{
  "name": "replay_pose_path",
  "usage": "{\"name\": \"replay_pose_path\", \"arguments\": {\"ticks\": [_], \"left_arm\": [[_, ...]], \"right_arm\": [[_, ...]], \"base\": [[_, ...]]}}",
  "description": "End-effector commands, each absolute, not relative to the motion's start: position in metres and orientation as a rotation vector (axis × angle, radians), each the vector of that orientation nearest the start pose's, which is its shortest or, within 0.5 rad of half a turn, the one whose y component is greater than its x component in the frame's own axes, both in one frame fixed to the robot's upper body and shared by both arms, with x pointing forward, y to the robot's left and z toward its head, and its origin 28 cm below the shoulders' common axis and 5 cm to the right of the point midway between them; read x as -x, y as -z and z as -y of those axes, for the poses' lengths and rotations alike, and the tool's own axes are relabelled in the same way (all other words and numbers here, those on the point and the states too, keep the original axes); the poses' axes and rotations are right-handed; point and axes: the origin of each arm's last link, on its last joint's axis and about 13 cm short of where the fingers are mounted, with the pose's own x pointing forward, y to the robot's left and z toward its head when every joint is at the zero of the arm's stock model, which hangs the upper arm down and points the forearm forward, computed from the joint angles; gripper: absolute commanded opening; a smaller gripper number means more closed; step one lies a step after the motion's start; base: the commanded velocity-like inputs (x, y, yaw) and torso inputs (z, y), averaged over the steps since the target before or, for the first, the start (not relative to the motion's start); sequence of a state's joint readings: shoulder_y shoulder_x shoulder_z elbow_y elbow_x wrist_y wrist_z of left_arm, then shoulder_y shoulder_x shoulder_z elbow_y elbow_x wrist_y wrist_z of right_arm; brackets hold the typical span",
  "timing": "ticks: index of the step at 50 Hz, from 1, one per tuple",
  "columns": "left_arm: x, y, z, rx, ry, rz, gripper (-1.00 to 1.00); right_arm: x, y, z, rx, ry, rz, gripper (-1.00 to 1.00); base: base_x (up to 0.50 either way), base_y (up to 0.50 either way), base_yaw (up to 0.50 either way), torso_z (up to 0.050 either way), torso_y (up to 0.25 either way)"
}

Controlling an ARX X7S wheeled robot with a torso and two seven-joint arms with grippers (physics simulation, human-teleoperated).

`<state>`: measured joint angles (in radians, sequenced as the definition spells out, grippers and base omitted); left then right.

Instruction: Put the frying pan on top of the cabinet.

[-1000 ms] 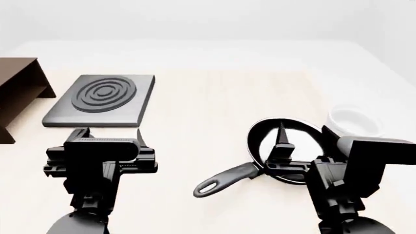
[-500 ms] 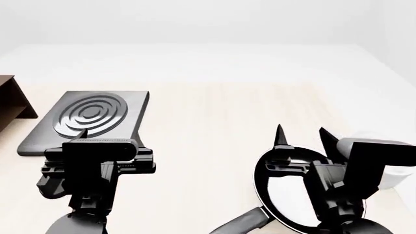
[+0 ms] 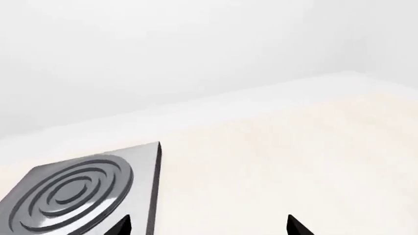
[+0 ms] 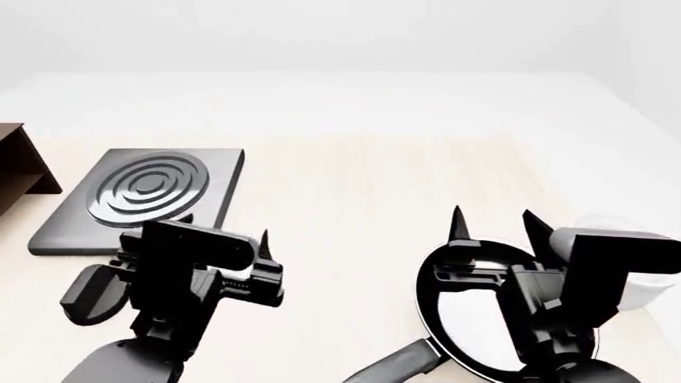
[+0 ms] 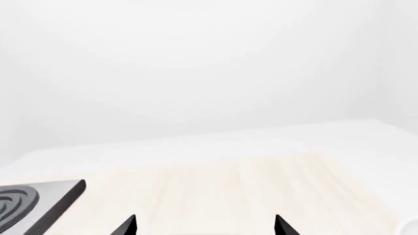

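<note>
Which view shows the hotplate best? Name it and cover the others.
The head view: the whole hotplate lies in sight, all rings visible, though the left arm overlaps its near edge. The left wrist view cuts it off at the frame's edge; the right wrist view catches only a corner.

Light is bright, flat and even in all three views, with no single source to pick out; the pale wood-toned tabletop (image 4: 362, 191) and white surroundings wash toward near-white, most of all in the wrist views. Shadows are faint and soft. The inside of the round black frying pan (image 4: 468, 319) shows a white floor in the head view. The ringed grey square hotplate (image 4: 143, 195) shades gently. Edges render crisp, without blur or visible edge distortion.
</note>
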<state>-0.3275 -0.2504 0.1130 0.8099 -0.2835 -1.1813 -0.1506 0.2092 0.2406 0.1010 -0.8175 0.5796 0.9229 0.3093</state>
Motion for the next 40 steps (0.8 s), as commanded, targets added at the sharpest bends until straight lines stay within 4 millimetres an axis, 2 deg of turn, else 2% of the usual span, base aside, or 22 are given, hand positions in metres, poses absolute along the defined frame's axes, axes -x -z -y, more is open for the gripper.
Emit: {"name": "replay_pose_path", "arguments": {"ticks": [1,3,5,8,10,15,21,32,40], "left_arm": [[-0.207,-0.179,-0.224,-0.384,0.323,-0.341,1.0],[-0.209,-0.186,-0.217,-0.431,0.293,-0.361,1.0],[-0.202,-0.189,-0.208,-0.404,0.471,-0.429,1.0],[-0.177,-0.201,-0.2,-0.329,0.88,-0.518,1.0],[-0.174,-0.204,-0.199,-0.325,0.946,-0.527,1.0],[-0.178,-0.208,-0.195,-0.31,0.979,-0.544,1.0],[-0.193,-0.22,-0.192,-0.246,0.995,-0.555,1.0],[-0.207,-0.216,-0.181,-0.269,0.989,-0.572,1.0],[-0.21,-0.216,-0.177,-0.282,0.991,-0.58,1.0]], "right_arm": [[-0.197,-0.161,0.114,-0.102,-0.035,0.063,1.0],[-0.198,-0.161,0.114,-0.106,-0.034,0.065,1.0],[-0.199,-0.16,0.114,-0.103,-0.032,0.063,1.0],[-0.199,-0.16,0.114,-0.099,-0.035,0.059,1.0],[-0.198,-0.16,0.114,-0.098,-0.036,0.057,1.0],[-0.199,-0.158,0.115,-0.094,-0.033,0.052,1.0],[-0.198,-0.158,0.114,-0.091,-0.044,0.054,1.0],[-0.198,-0.156,0.114,-0.092,-0.045,0.048,1.0],[-0.198,-0.155,0.113,-0.093,-0.048,0.047,1.0]], "base": [[0.0,0.0,0.0,0.0,0.0],[0.0,0.0,0.0,0.0,0.0],[0.0,0.0,0.0,0.0,0.0],[0.0,0.0,0.0,0.0,0.0],[0.0,0.0,0.0,0.0,0.0],[0.0,0.0,0.0,0.0,0.0],[0.0,0.0,0.0,0.0,0.0],[0.0,0.0,0.0,0.0,0.0],[0.0,0.0,0.0,0.0,0.0]]}}
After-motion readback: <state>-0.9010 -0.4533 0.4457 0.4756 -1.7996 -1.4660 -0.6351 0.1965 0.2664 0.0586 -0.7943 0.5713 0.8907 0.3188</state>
